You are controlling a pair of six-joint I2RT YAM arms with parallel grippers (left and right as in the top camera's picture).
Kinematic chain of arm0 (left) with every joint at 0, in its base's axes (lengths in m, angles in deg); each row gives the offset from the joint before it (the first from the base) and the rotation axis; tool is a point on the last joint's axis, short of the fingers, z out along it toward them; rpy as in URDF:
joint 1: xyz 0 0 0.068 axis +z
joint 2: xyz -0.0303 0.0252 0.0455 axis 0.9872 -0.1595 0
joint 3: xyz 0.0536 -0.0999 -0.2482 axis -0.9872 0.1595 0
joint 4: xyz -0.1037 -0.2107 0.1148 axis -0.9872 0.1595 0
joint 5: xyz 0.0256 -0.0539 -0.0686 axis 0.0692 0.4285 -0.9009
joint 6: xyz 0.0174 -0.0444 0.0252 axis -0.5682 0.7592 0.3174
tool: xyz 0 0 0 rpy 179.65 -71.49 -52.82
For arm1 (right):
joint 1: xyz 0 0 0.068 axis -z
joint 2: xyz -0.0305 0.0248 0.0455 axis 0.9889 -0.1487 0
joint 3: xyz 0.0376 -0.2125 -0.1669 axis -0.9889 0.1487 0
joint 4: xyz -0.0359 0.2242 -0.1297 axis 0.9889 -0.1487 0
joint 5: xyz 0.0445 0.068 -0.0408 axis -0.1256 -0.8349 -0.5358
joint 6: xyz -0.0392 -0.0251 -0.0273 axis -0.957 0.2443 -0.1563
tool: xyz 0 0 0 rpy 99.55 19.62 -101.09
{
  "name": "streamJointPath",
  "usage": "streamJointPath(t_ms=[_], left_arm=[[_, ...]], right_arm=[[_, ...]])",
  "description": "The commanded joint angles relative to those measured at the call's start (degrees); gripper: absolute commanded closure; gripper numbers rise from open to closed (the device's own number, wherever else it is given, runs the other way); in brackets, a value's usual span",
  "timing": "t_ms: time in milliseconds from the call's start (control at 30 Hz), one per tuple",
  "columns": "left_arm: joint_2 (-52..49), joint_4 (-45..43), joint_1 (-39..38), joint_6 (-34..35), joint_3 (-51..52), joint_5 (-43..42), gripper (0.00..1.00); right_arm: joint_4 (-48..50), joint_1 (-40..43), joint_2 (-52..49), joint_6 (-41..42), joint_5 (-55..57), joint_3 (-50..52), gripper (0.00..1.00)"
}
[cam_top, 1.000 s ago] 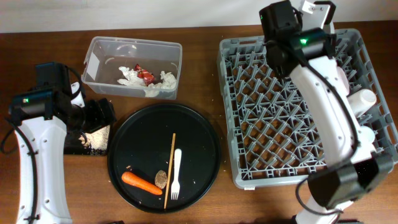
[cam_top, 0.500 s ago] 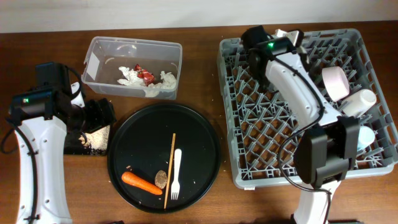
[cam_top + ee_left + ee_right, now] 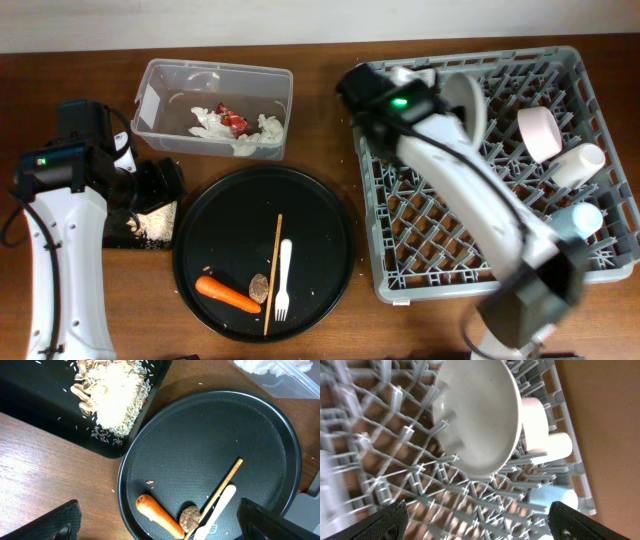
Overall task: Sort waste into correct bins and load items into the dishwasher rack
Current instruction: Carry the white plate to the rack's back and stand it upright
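Right end effector (image 3: 480,522), spread wide and empty, could clip the propped white plate (image 3: 480,415) and topple it onto the pinkish-white bowl (image 3: 540,133).

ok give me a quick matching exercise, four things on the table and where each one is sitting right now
Things:
1. carrot
2. red wrapper
3. white plate
4. food scraps

Places:
A. standing among the pegs of the dishwasher rack
B. on the round black tray
C. in the shallow black tray
D. in the clear tub

Pairs: 1-B, 2-D, 3-A, 4-C
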Motion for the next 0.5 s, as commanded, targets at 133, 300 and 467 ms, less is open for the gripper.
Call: streamJointPath(t_ms=[133,300,467], left_arm=[[0.1,0.2,0.2,0.5,-0.1,-0.3,0.01],[0.1,0.2,0.2,0.5,-0.1,-0.3,0.01],[0.1,0.2,0.2,0.5,-0.1,-0.5,0.01]], right_arm=[[-2.8,12.6,18.0,1.7,-19.2,-0.7,0.05],[-0.1,28.9,14.3,0.8,-19.8,-0.4,0.92],[7.3,40.5,2.7,-11.3,-37.1,-0.4,0.96]])
